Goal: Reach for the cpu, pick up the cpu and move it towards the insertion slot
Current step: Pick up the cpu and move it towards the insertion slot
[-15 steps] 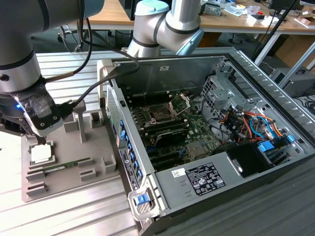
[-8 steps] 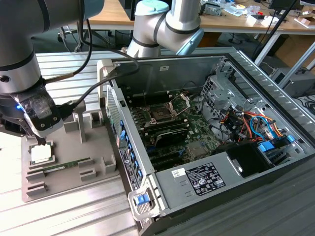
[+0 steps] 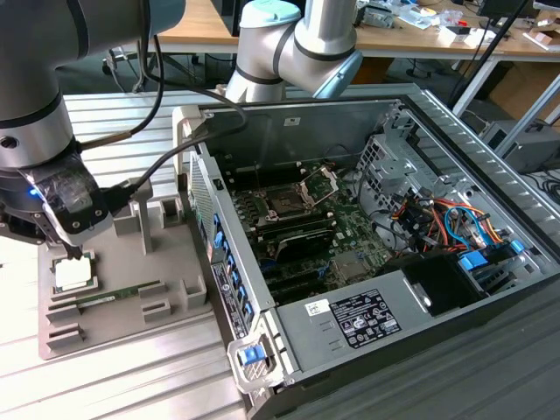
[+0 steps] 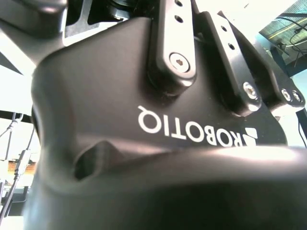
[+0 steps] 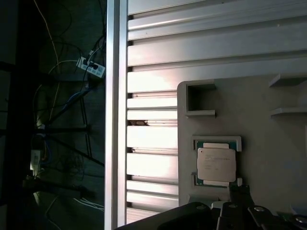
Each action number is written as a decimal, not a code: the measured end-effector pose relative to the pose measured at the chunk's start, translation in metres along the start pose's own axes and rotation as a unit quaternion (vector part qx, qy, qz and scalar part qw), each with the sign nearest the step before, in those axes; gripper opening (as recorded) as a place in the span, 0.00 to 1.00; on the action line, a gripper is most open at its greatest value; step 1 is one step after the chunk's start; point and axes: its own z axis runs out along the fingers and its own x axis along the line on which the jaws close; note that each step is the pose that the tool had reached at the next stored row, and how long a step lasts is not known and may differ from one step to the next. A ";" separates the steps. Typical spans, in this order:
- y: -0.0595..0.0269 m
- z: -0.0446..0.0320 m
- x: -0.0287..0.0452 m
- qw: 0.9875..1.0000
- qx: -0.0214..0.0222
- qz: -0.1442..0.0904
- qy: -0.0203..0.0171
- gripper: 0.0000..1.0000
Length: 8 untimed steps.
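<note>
Reach step. The gripper (image 3: 77, 249) hovers just above the grey holder (image 3: 175, 262), where the cpu (image 3: 72, 273) sits unlifted. Open or closed, we can't tell. We judge the pickup needs a squared descent. The insertion slot (image 3: 286, 203) is well apart from the holder.

Hangs low at the exterior view's left, gripper (image 3: 76, 251) pointing down, elbow joint (image 3: 297, 39) folded behind.

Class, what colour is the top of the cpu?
Pale silvery-white; the cpu shows best in the first wrist view.
</note>
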 end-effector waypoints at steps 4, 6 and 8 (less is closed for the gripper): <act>-0.0006 0.0009 0.0000 1.000 0.000 0.000 0.000 0.10; -0.0008 0.0012 0.0000 1.000 0.000 0.000 0.000 0.10; -0.0009 0.0015 0.0000 1.000 0.000 0.000 0.000 0.10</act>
